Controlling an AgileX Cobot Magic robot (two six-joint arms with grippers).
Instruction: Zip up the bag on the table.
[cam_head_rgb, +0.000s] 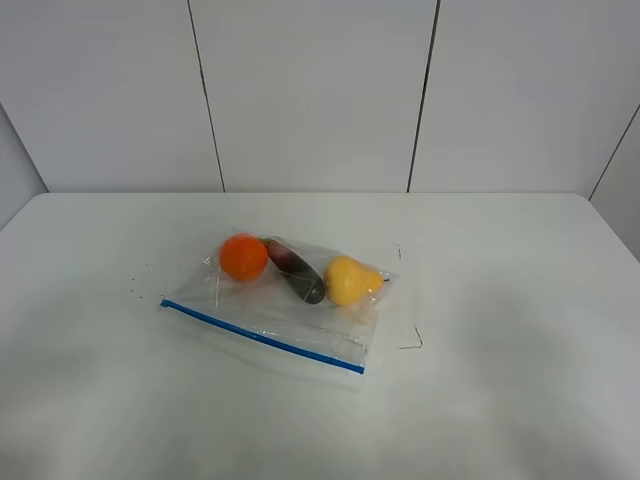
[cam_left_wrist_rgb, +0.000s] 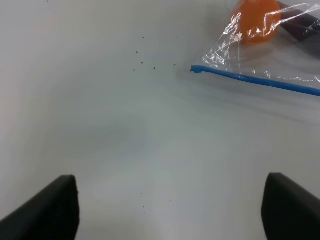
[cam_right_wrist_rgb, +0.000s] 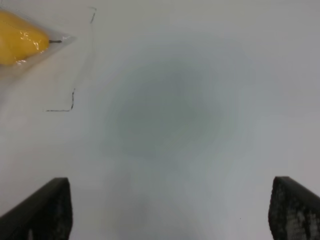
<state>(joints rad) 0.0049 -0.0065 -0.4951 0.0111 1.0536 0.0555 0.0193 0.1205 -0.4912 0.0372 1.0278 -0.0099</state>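
bag (cam_left_wrist_rgb: 260, 55): cut off at left wrist edge | yellow fruit (cam_right_wrist_rgb: 20, 37): cropped in right wrist view

The left gripper (cam_left_wrist_rgb: 170, 210) hangs wide open over the bare table (cam_left_wrist_rgb: 125, 130), well apart from the bag (cam_left_wrist_rgb: 260, 55), whose blue strip (cam_left_wrist_rgb: 255, 80) and orange fruit (cam_left_wrist_rgb: 255, 20) show at the frame's edge.

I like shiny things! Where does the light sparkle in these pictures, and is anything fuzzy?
Left wrist view: white glints on the crinkled bag over the orange fruit, all fairly sharp. Right wrist view: softer, the yellow fruit slightly blurred, a dim grey shadow on the table. Exterior high view: even light, faint sheen on the plastic.
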